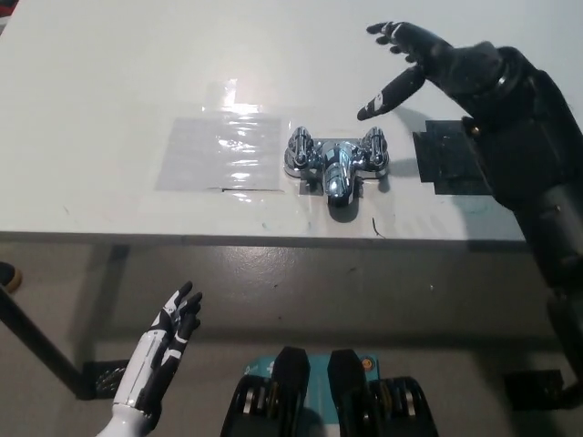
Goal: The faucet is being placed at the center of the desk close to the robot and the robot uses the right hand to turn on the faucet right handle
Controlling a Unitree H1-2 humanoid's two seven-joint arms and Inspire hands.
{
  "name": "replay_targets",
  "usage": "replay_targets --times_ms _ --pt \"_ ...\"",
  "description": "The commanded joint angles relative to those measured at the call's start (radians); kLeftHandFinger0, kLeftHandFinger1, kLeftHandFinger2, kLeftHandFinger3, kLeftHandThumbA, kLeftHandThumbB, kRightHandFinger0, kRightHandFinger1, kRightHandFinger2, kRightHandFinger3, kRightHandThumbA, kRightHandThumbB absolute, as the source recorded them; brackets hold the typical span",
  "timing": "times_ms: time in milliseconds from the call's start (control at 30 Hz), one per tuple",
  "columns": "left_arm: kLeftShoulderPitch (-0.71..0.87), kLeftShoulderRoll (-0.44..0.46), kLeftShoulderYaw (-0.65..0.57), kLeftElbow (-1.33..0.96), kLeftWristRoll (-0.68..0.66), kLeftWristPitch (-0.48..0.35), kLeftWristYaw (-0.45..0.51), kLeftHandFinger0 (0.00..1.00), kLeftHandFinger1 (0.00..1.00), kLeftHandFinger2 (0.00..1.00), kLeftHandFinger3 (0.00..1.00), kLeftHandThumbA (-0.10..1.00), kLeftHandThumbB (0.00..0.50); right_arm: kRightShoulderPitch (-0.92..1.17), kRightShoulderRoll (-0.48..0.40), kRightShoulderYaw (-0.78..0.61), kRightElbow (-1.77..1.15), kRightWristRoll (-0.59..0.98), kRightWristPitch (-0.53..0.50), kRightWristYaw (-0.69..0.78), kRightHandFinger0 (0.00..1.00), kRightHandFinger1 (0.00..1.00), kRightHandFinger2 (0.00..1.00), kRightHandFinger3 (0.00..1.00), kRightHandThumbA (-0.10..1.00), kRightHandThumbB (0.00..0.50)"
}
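Note:
A chrome faucet (334, 164) with two knob handles stands near the front edge of the white desk (109, 82), its spout pointing toward me. Its right handle (373, 146) is at the picture's right. My black right hand (414, 59) hovers open just above and beyond that handle, fingers spread, touching nothing. The black forearm comes in from the lower right and covers part of a black patch. My white left hand (168, 350) rests open below the desk edge at the lower left.
A shiny clear film sheet (219, 153) lies flat left of the faucet. A black square patch (446, 159) lies right of it. The desk's front edge runs across the picture just below the faucet, with grey floor beneath.

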Motion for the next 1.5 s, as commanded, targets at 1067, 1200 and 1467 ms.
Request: replay_targets --times_ms 1067,1200,1467 --pt "-0.006 0.018 -0.013 -0.011 -0.005 -0.030 -0.010 1.00 1.00 1.00 1.00 0.88 0.132 -0.227 0.070 0.188 0.327 -0.090 0.010 -0.005 1.00 1.00 1.00 1.00 0.91 0.291" --pt "-0.006 0.019 -0.014 -0.014 0.001 -0.027 -0.006 1.00 1.00 1.00 1.00 0.89 0.136 -0.231 0.076 0.169 0.360 -0.064 0.010 -0.023 1.00 1.00 1.00 1.00 0.86 0.305" --pt "-0.014 0.023 -0.015 -0.010 -0.002 -0.028 -0.008 1.00 1.00 1.00 1.00 0.88 0.133 -0.239 0.076 0.200 0.382 -0.059 0.004 0.016 1.00 1.00 1.00 1.00 0.93 0.289"
